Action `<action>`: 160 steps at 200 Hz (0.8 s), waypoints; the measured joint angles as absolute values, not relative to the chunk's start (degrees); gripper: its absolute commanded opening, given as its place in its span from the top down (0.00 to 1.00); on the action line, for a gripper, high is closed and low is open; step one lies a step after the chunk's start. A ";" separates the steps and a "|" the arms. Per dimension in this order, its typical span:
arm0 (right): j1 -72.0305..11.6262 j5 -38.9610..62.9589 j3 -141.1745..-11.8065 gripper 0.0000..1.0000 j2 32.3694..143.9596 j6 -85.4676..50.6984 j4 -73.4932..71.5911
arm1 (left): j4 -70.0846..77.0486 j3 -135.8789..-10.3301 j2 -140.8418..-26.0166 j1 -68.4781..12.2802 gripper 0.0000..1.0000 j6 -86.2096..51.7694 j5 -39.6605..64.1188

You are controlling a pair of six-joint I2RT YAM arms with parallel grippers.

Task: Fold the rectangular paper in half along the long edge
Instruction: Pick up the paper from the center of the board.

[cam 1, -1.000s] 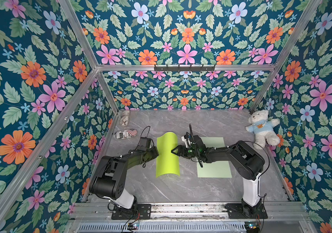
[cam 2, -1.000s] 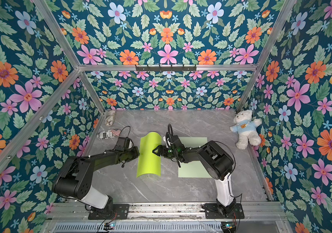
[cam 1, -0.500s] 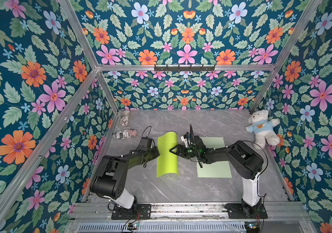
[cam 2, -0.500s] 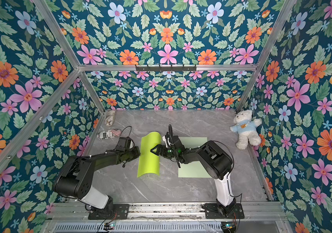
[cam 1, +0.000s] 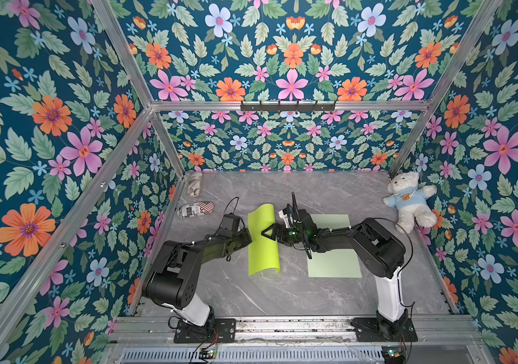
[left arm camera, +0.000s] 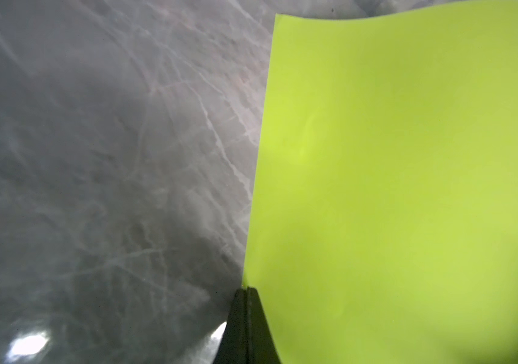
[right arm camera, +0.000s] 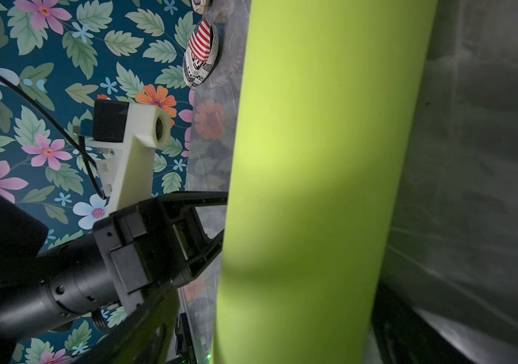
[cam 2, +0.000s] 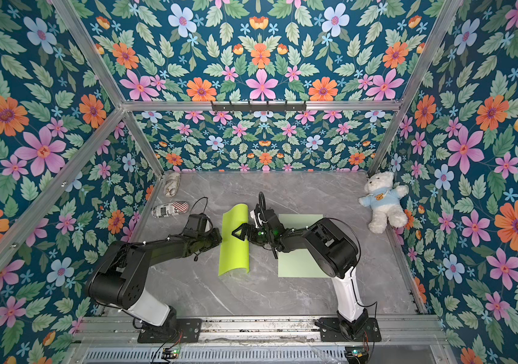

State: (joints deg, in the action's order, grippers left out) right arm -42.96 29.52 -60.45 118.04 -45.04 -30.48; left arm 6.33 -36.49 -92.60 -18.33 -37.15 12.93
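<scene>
Folding step: the paper [cam 1: 263,249] is lying arched on the table [cam 1: 282,296], the left end effector [cam 1: 247,238] pinching its long edge. The right end effector [cam 1: 267,231] is hovering spread beside the arch; the next move likely calls for pressing it flat.

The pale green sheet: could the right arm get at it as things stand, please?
Probably yes: the pale green sheet lies flat and bare beneath that arm; the right gripper need only draw back from the lime paper.

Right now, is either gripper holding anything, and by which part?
Left gripper pinches the lime paper by its long edge, near mid-length. Right gripper is open, holding nothing.
</scene>
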 measured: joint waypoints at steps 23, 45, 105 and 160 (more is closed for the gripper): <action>-43.29 28.93 -61.76 0.06 118.52 -44.58 -28.82 | 7.86 -36.25 -93.01 -18.74 1.00 -37.58 13.30; -43.64 28.14 -63.02 0.07 118.72 -43.53 -26.63 | 9.32 -35.88 -93.41 -18.92 1.00 -38.22 13.78; -44.27 26.02 -66.13 0.13 119.63 -41.56 -21.78 | 12.93 -35.31 -94.43 -19.55 1.00 -39.18 14.74; -44.60 24.80 -67.35 0.16 120.07 -40.40 -19.79 | 16.23 -35.14 -95.79 -20.64 1.00 -40.51 15.16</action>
State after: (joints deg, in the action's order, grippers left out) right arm -44.60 24.80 -67.35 120.07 -40.40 -19.79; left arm 16.23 -35.14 -95.79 -20.64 -40.51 15.16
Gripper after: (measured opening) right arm 0.835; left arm 0.049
